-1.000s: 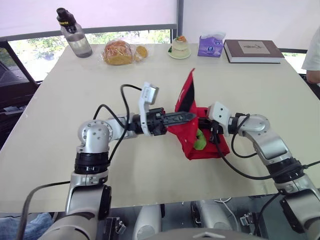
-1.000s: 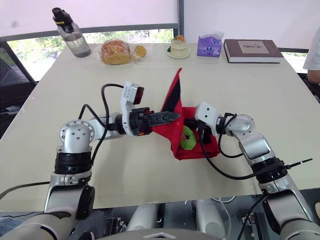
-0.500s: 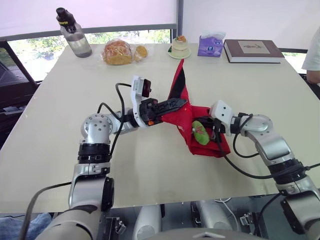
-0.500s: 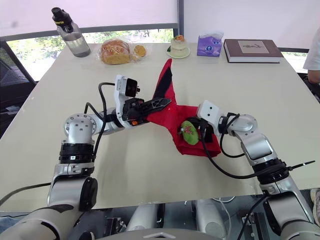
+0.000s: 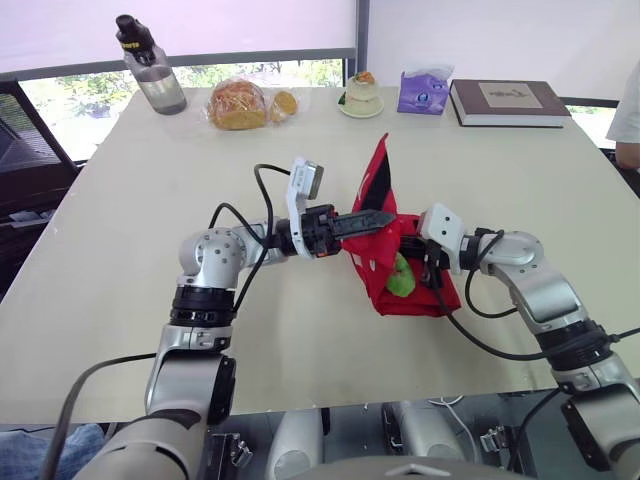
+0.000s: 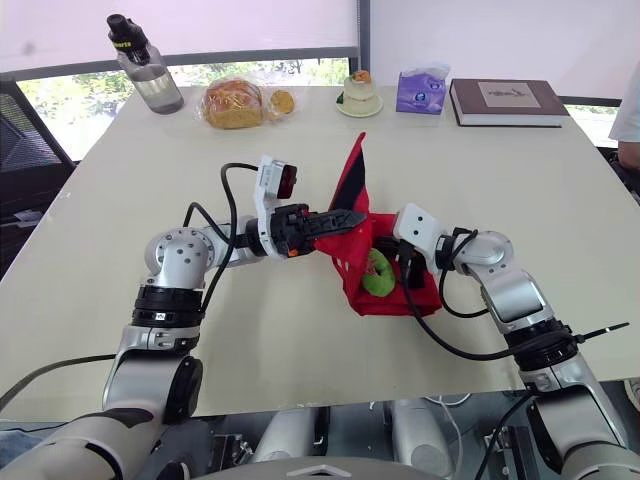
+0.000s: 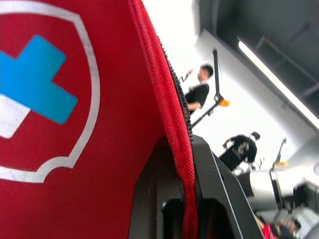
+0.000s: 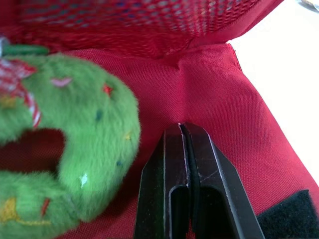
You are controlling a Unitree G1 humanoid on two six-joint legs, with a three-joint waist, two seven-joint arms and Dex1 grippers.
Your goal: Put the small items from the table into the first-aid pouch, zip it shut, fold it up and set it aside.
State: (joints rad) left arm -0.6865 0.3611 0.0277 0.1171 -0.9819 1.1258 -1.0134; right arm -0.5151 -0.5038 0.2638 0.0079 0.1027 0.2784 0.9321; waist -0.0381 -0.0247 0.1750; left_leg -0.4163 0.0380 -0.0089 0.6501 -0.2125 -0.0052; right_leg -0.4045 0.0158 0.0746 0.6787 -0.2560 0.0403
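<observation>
At frame centre our left gripper (image 5: 388,217) pinches the pouch (image 5: 418,300) by its raised flap; our right gripper (image 8: 183,128), fingers closed, rests inside beside a green toy (image 8: 79,119).

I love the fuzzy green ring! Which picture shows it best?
The right wrist view: the green ring lies close up, its specks clear, inside the red pouch. The eye views show it far off, partly tucked in.

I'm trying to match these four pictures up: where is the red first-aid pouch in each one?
Left eye view: red pouch mid-table, one flap standing up.
Right eye view: same place, table centre.
Left wrist view: its flap close up, edge clamped in the left gripper.
Right wrist view: its red inside.
Shared landmark: green plush ring lying in it.
</observation>
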